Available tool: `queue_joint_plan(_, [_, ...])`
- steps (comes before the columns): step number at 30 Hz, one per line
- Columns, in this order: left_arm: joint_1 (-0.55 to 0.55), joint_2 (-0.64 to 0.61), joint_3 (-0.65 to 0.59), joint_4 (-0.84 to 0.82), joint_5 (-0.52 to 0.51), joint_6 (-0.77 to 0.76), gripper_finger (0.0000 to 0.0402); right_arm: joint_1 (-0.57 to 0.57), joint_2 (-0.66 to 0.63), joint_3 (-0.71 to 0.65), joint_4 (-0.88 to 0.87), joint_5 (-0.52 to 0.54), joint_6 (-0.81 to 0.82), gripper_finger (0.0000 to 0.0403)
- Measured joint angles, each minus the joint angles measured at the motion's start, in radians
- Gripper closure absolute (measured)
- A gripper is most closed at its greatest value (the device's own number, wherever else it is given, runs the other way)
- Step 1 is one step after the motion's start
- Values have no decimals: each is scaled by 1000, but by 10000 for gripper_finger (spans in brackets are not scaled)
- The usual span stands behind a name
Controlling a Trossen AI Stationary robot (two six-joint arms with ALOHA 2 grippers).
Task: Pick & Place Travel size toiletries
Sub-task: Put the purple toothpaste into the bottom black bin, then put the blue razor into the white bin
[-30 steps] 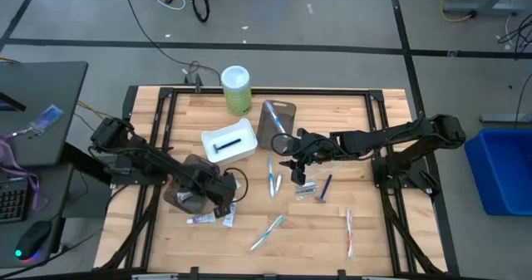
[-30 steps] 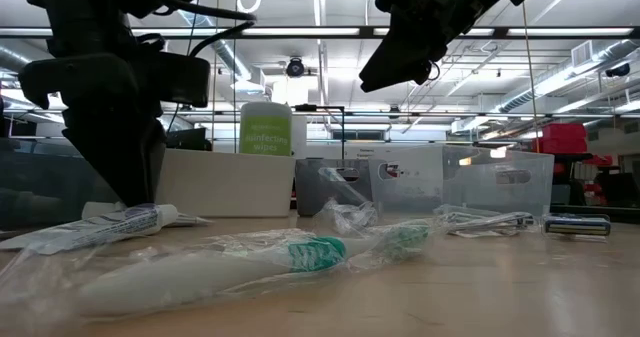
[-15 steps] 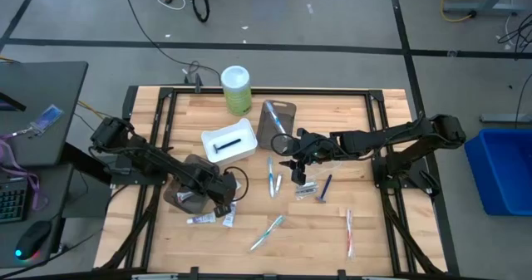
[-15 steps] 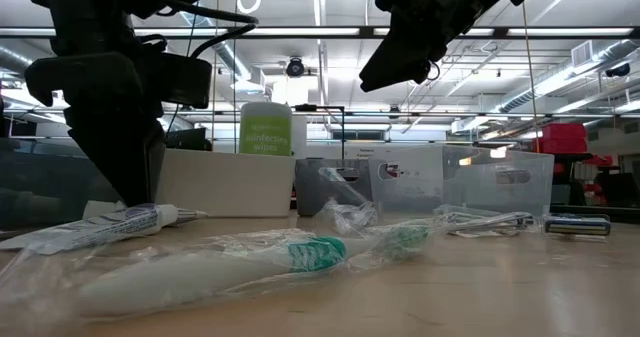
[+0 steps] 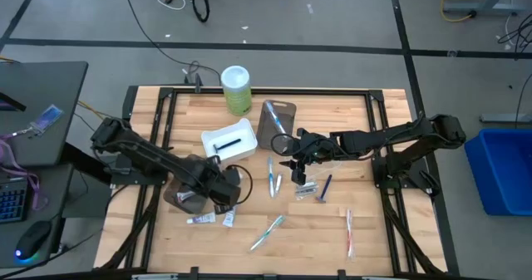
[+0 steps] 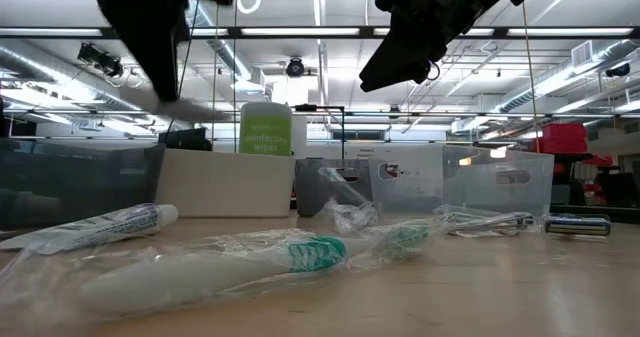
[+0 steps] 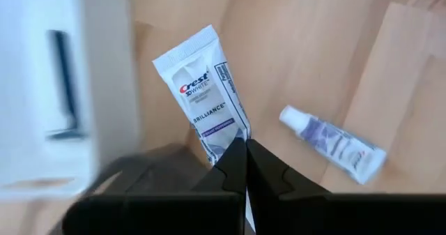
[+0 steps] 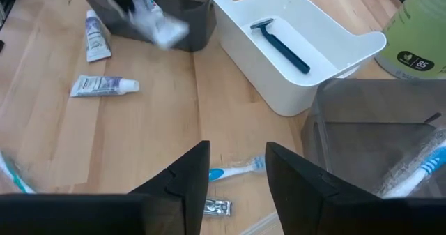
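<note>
My left gripper [image 7: 240, 157] is shut on a white Crest mini tube [image 7: 202, 88], up off the table beside the dark tray [image 5: 184, 193]; in the low view it is a blur at the upper left [image 6: 150, 17]. Two more mini tubes [image 5: 199, 219] [image 5: 229, 218] lie flat on the wood below. My right gripper [image 8: 237, 171] is open and hovers at mid-table [image 5: 297, 170] over a blue-white toothbrush [image 8: 233, 171], touching nothing. Other toothbrushes [image 5: 266, 232] [image 5: 349, 230] and a dark razor [image 5: 327, 186] lie on the table. My left gripper pinches the Crest tube between its two fingers at the narrow end [image 7: 224, 139] opposite the flat crimped end [image 7: 185, 50]. The fingers come from above, pointing down, across the tube. The tube is lifted clear and sticks out sideways from the fingers, roughly level, crimped end outermost.
A white tray [image 5: 229, 141] holds a dark razor [image 8: 282, 47]. A clear tray [image 5: 276, 122] holds a toothbrush. The green canister [image 5: 236, 89] stands at the far edge. Wrapped items [image 5: 306, 189] lie under the right arm. A bagged toothbrush [image 6: 250, 262] lies near the low camera.
My left gripper has risen quickly from the table top near the dark tray, staying shut on the mini tube and carrying it up clear of the wood. The two other tubes lie where they were.
</note>
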Motion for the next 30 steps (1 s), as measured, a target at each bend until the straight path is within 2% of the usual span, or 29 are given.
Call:
queue_joint_plan(5, [-44, -2, 140, -241, -67, -70, 398, 0, 0, 0, -3, 0, 0, 256])
queue_joint_plan(10, [-100, -2, 114, -466, -58, -273, 397, 1, 0, 0, -25, 0, 11, 258])
queue_joint_plan(12, [-122, -2, 69, -519, -1, -348, 391, 1, 0, 0, -29, 0, 11, 258])
queue_joint_plan(16, [-154, -17, -45, -506, 147, -419, 380, 1, 0, 0, -31, 0, 11, 260])
queue_joint_plan(22, [-148, -15, -186, -384, 237, -392, 358, 1, 0, 0, -31, 0, 11, 261])
queue_joint_plan(26, [-106, -15, -204, -377, 271, -319, 333, 2, 0, 0, -30, 0, 24, 262])
queue_joint_plan(30, [-60, -15, -172, -378, 281, -218, 305, 2, 0, 0, -30, 0, 60, 263])
